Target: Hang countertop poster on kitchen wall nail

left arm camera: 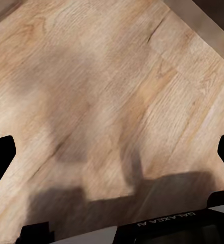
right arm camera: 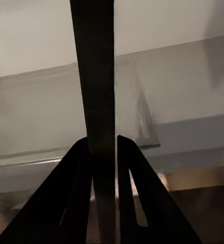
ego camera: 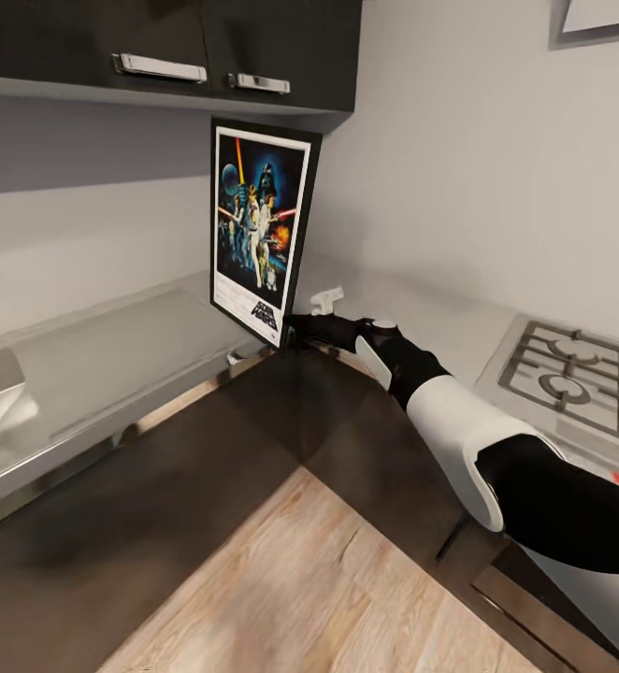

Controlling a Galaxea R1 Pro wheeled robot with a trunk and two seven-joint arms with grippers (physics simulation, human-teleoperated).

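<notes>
Wood-plank floor [ego camera: 319, 579]: lower centre of the head view, nearest item.

Right arm: enters from the lower right of the head view, white forearm then black wrist, stretched toward frame centre and roughly level.

Right gripper [ego camera: 295, 329]: at frame centre, jaws pressed onto the lower right corner of the poster [ego camera: 261, 229]. In the right wrist view the two dark fingers [right arm camera: 71, 193] clamp the frame's thin edge [right arm camera: 94, 76], which runs straight up the picture.

Poster: upright, long axis near vertical, top leaning slightly right; printed face turned toward the frame's left, "STAR WARS" logo at the bottom. Held above the corner of the kitchen countertop [ego camera: 113, 355], its top close under the dark upper cabinets [ego camera: 169, 47].

Stove burners [ego camera: 571, 374]: right edge, on the counter.

Left gripper: dark finger edges [left arm camera: 0, 157] at the picture's sides, spread wide over bare floor.
</notes>
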